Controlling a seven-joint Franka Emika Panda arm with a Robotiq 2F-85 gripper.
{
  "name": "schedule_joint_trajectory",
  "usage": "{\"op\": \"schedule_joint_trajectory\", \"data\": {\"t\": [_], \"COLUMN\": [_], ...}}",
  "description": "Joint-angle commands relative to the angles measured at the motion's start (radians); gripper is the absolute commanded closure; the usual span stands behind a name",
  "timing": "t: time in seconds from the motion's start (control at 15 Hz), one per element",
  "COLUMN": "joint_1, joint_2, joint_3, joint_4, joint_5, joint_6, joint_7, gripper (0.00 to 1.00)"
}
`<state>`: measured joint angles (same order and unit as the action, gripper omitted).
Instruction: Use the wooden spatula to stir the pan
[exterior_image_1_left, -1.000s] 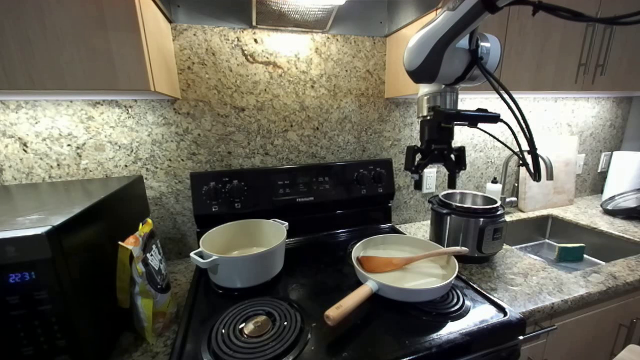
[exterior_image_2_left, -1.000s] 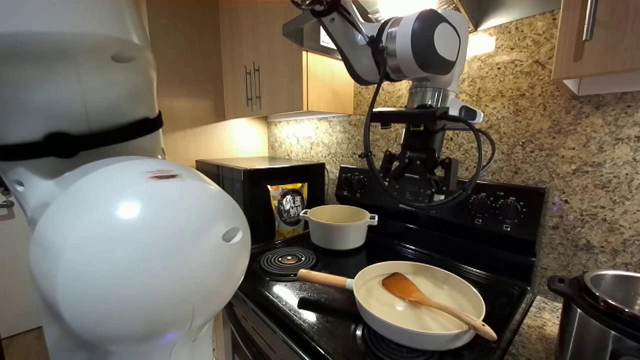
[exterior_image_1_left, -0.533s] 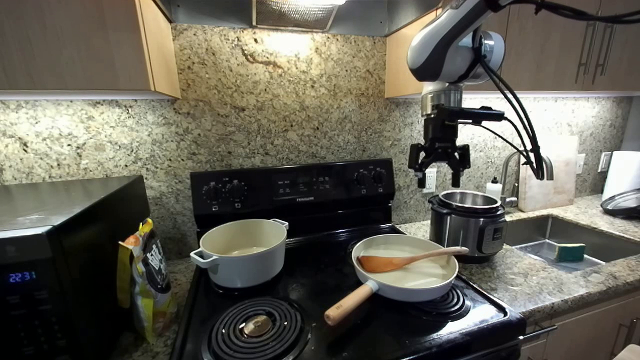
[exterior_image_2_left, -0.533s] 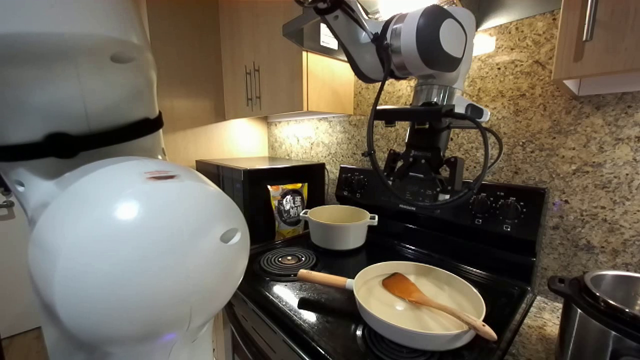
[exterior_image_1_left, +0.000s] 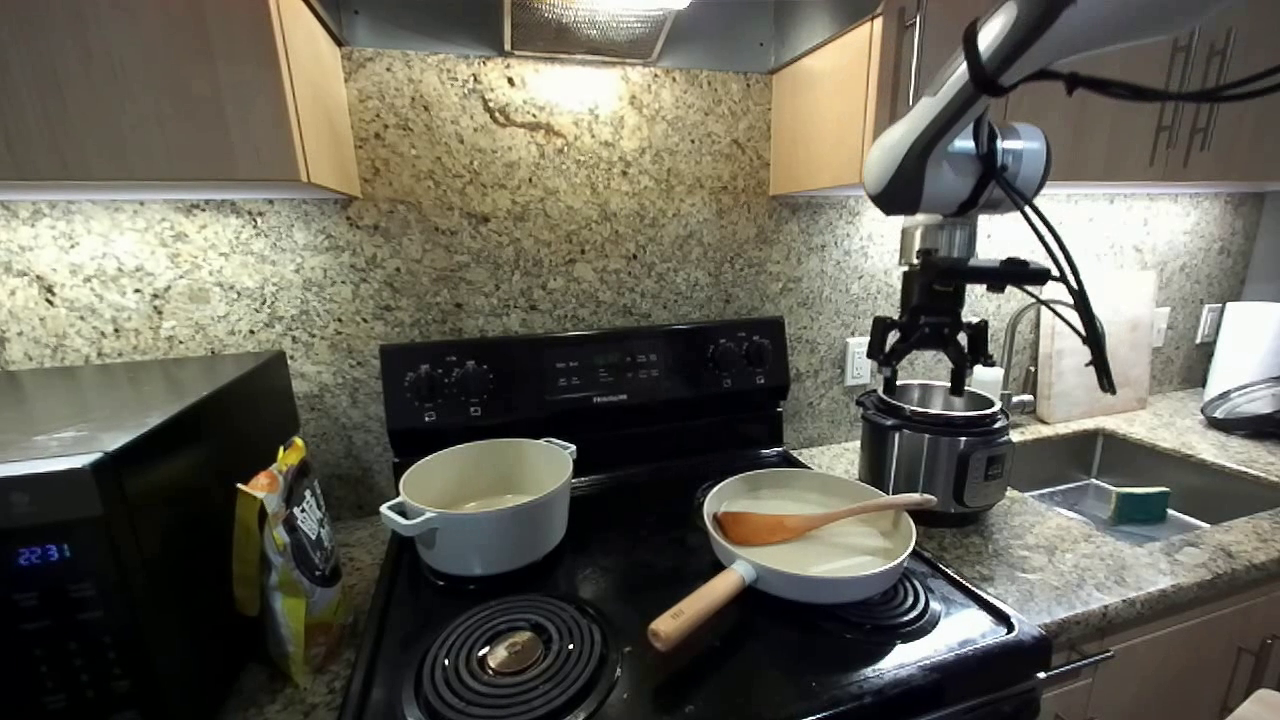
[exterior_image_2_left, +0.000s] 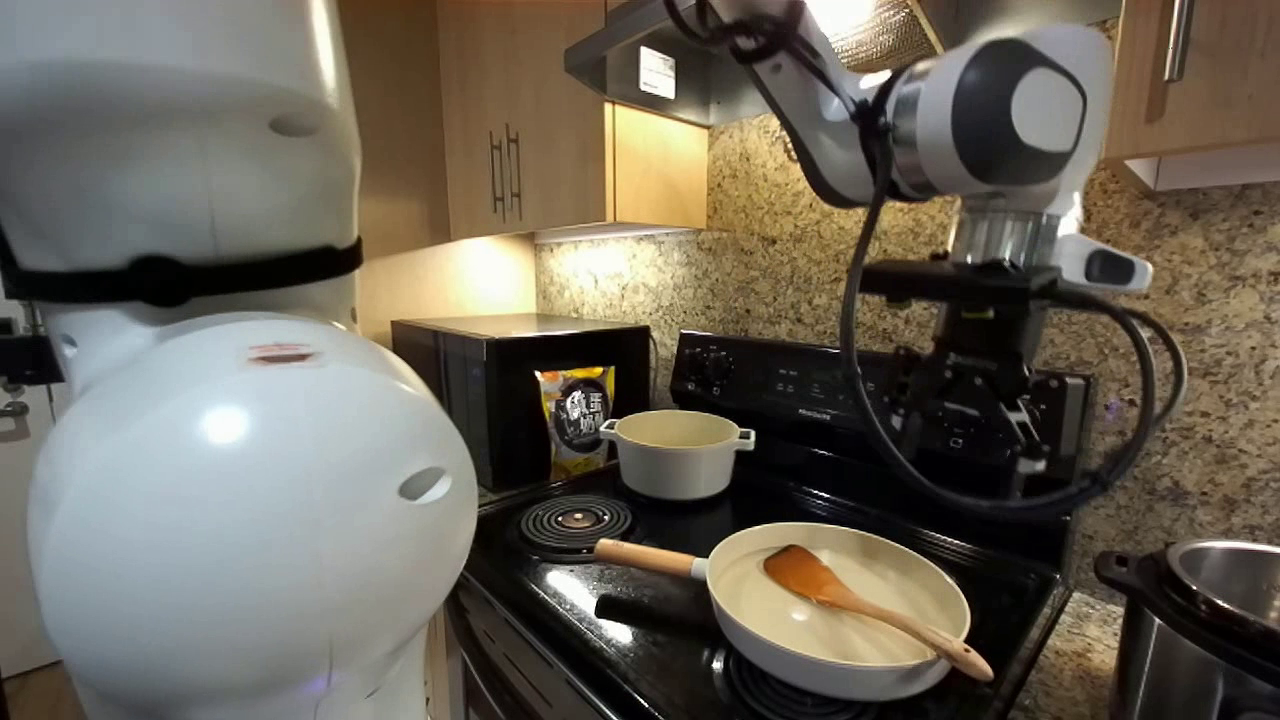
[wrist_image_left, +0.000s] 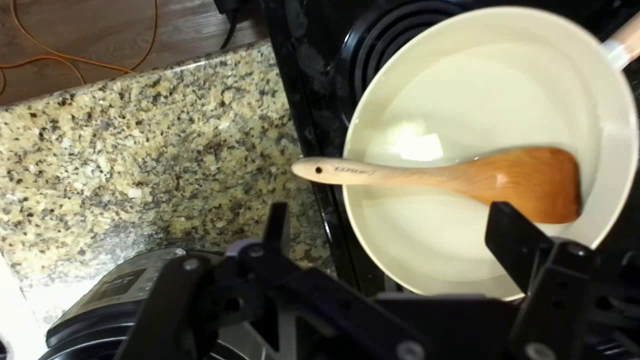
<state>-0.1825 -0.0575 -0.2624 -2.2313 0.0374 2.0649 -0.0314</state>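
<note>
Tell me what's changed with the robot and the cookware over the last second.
In both exterior views, the end effector has moved lower and toward the right of the picture. Nothing was taken hold of or let go; its jaws stand open as before. The wooden spatula still lies in the pan, and the deep white pot and steel pot stayed where they were.

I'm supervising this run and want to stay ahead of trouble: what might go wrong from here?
The wooden spatula lies unheld, jutting past the edge of the pan; the open pincer might tip it or knock it out while grasping.
The steel cooker stands near the pan, so lowering the pincer could cause a bump.
Nothing visible steadies the pan, so stirring may push it about.
</note>
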Motion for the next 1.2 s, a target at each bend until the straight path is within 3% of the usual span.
{"op": "schedule_joint_trajectory", "data": {"t": [0.0,0.07,0.13,0.33,1.13], "joint_1": [-0.036,-0.047,-0.042,-0.052,-0.052], "joint_2": [0.221,0.261,0.174,0.274,0.276], "joint_3": [-0.005,0.0,0.005,0.009,0.011], "joint_4": [0.087,0.108,0.045,0.102,0.115], "joint_5": [0.051,0.043,0.022,0.019,0.019], "joint_6": [0.089,0.077,0.08,0.08,0.08], "joint_7": [-0.108,-0.145,-0.069,-0.098,-0.098], "gripper": [0.0,0.0,0.0,0.0,0.0]}}
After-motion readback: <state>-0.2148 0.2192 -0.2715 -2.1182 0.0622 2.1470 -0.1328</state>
